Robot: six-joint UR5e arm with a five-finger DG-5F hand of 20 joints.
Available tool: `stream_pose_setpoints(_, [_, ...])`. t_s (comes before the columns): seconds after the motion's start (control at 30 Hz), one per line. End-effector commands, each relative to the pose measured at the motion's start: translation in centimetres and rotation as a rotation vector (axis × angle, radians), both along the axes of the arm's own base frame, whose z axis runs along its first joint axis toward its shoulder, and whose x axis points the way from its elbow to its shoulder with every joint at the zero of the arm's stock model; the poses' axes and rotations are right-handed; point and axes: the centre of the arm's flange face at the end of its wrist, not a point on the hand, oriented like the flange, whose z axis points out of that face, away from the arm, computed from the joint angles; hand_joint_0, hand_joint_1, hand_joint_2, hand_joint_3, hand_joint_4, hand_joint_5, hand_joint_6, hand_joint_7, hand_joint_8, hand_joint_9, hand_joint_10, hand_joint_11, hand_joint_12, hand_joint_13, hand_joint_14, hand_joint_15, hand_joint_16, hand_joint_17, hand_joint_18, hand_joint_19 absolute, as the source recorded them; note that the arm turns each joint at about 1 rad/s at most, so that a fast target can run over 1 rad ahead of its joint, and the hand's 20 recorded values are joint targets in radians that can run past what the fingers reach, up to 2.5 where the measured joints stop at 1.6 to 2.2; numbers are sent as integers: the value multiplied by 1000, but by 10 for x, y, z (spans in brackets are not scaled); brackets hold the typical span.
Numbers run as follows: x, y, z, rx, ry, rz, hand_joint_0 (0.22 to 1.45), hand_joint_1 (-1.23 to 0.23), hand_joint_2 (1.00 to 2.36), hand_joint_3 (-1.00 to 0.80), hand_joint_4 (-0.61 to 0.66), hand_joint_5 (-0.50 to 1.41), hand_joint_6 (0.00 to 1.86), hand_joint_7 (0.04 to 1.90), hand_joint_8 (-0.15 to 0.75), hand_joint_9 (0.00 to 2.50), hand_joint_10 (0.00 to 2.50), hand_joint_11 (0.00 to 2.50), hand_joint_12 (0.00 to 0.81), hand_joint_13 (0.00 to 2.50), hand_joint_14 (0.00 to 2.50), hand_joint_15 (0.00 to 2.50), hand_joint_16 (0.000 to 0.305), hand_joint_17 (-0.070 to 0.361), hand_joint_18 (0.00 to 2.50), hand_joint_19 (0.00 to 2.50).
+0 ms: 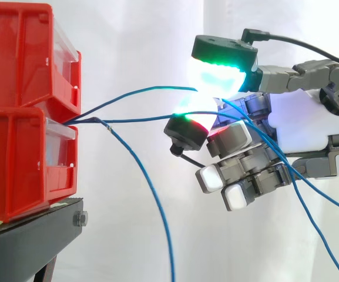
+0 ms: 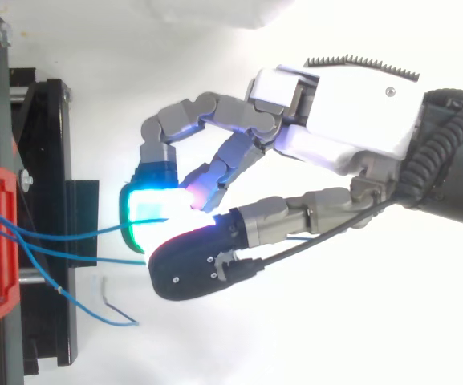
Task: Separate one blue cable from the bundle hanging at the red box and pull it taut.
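Note:
Several thin blue cables come out between the two stacked red bins [image 1: 16, 170]. One blue cable [image 1: 140, 92] rises in a gentle arc to my hand [image 1: 298, 123], which is shut on it between a green-glowing fingertip pad [image 1: 216, 73] and the thumb. A second blue cable [image 1: 145, 120] runs almost straight into the hand just below; whether it is also pinched I cannot tell. Both reach the fingertips [image 2: 147, 204] in the top view, and their tails trail down in front of the lower fingers. A third cable [image 1: 151, 188] droops freely away from the hand.
The upper red bin [image 1: 16, 64] sits on the lower one, on a black stand [image 1: 34, 235] at the left. The drooping cable's loose end [image 2: 123, 317] lies near the stand in the top view. A white curtain hangs behind.

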Motion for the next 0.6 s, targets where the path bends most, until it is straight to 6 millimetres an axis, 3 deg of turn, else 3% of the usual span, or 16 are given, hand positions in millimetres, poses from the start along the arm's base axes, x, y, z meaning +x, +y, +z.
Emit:
stream_pose_setpoints(0.0, [0,0,0,-1,0,0,571,-708,1003,-455,163,-177,841,1172,328,1066,23,1241,408,797,22,612,52,116,819,648])
stream_pose_setpoints(0.13, [0,1,0,-1,0,1,553,-401,1000,-500,159,-156,805,1190,331,1103,23,1245,407,807,20,605,52,117,823,673])
stream_pose_setpoints(0.23, [0,1,0,0,0,1,565,-379,1000,-500,149,-150,794,1153,328,1111,22,1239,406,811,22,607,52,116,829,675])
stream_pose_setpoints(0.33, [0,0,0,0,0,0,594,-441,1000,-500,146,-149,785,1174,329,1118,24,1252,402,808,21,605,51,114,822,679])
stream_pose_setpoints(0.43, [0,1,0,0,0,1,610,-612,1011,-356,137,-147,776,1261,326,1115,24,1250,403,807,20,602,50,114,825,674])
stream_pose_setpoints(0.57, [0,0,0,-1,0,0,603,-708,1017,-242,157,-163,807,1285,327,1094,23,1254,406,802,21,600,51,114,829,667])
